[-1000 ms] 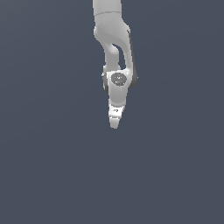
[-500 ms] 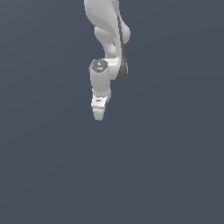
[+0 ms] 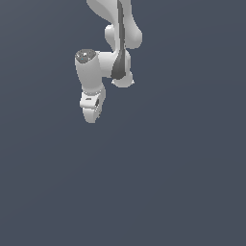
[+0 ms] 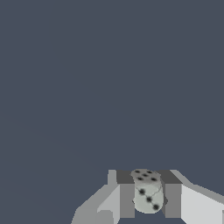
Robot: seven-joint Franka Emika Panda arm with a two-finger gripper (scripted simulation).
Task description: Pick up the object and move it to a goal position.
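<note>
In the wrist view a pale die with black pips, the object (image 4: pixel 148 192), sits clamped between my two fingers (image 4: pixel 127 200), and my gripper (image 4: pixel 148 197) is shut on it. The exterior view shows the white arm coming down from the top, with my gripper (image 3: pixel 91 116) at its lower end. There the hand hides the object. No goal marker shows in either view.
A plain dark grey-blue surface (image 3: pixel 158 182) fills the background of both views. Nothing else stands in sight.
The arm has swung toward the exterior view's left and upward, carrying the gripper with it. The wrist has turned, so the hand now faces less end-on.
</note>
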